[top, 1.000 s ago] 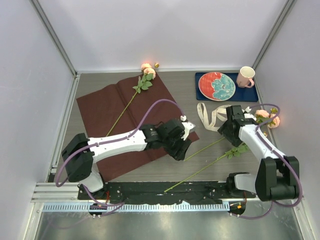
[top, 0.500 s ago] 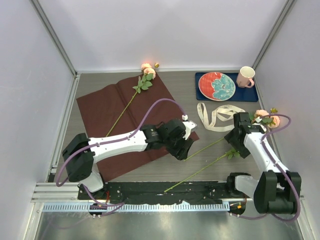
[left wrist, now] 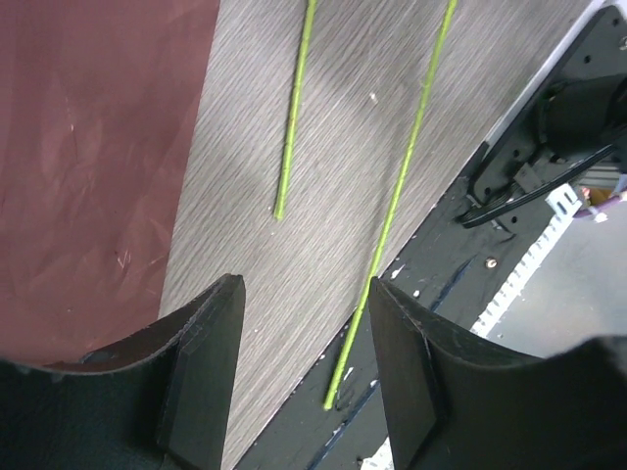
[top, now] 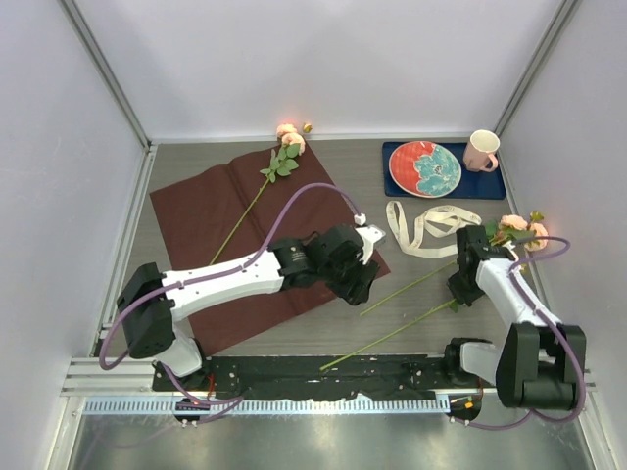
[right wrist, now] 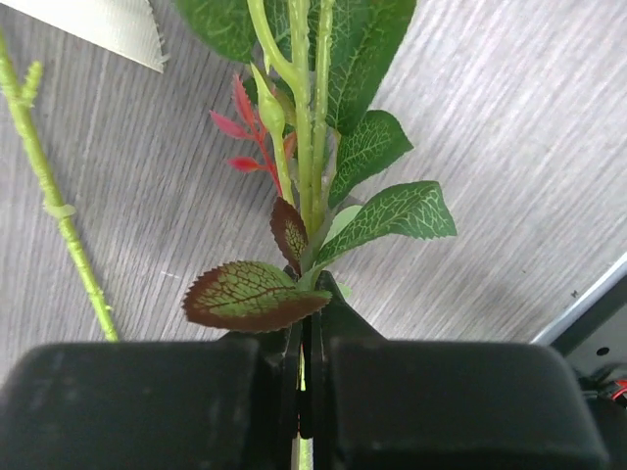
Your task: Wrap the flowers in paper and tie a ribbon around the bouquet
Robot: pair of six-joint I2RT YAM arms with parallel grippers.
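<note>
Flowers (top: 287, 137): one peach-pink rose lies on the paper (top: 211, 220), beyond and left of the left end effector (top: 359, 282). The paper is a dark red sheet, flat on the tabletop (top: 323, 328).

Left arm: stretched low from its base, wrist over the paper's right corner. Fingers spread, nothing between them.

Left wrist view alone: paper edge (left wrist: 88, 147) left of the left end effector (left wrist: 304, 294), two bare stems (left wrist: 294, 108) ahead.

Ribbon (top: 423, 227): cream loops beyond and left of the right end effector (top: 462, 286). Plate (top: 424, 168), mug (top: 481, 150) and blue mat (top: 498, 186) lie farther beyond.

Right arm: elbow bent, forearm angled inward.

Right wrist view alone: right end effector (right wrist: 306, 323) pressed together, pinching a leafy stem (right wrist: 306, 147). Second stem to its left, ribbon corner (right wrist: 108, 24) ahead-left.
</note>
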